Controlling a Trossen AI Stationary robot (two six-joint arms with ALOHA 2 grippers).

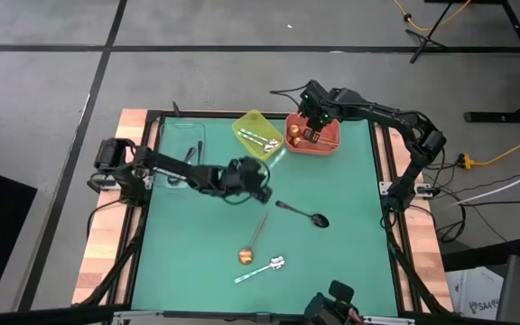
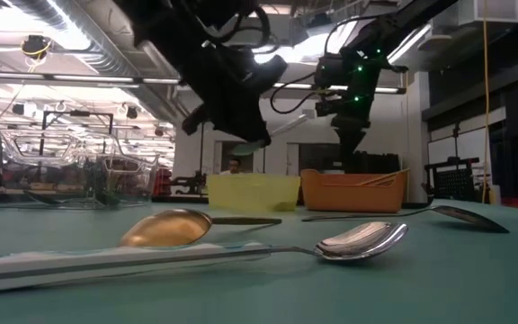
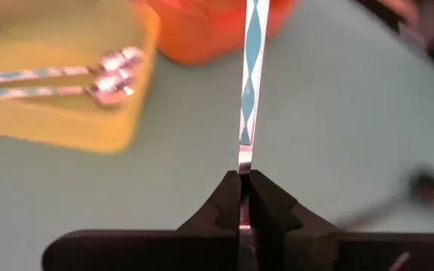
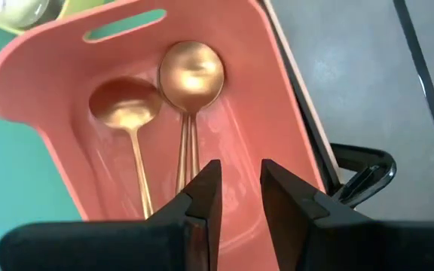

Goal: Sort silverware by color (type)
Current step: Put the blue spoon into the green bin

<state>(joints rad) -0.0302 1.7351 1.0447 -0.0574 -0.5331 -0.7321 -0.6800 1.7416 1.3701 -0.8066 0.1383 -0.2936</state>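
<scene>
My left gripper hangs over the middle of the green table, shut on a silver spoon with a teal-and-white handle. The handle points toward the yellow bin and orange bin at the far edge. Two teal-handled spoons lie in the yellow bin. My right gripper stands open above the orange bin, clear of the copper spoons lying on its floor. A black spoon, a copper spoon and a teal-handled spoon lie flat on the table. My left gripper pinches the spoon between its two fingers at the bare metal neck, just below the teal handle's end. The fingers hide the bowl end. The spoon sticks straight out ahead of the fingers, which slant down toward the far side, and it is lifted clear of the table.
A clear bin with dark spoons stands at the far left. The three bins line the far edge. Bare green table lies to the left and right of the loose spoons near the front.
</scene>
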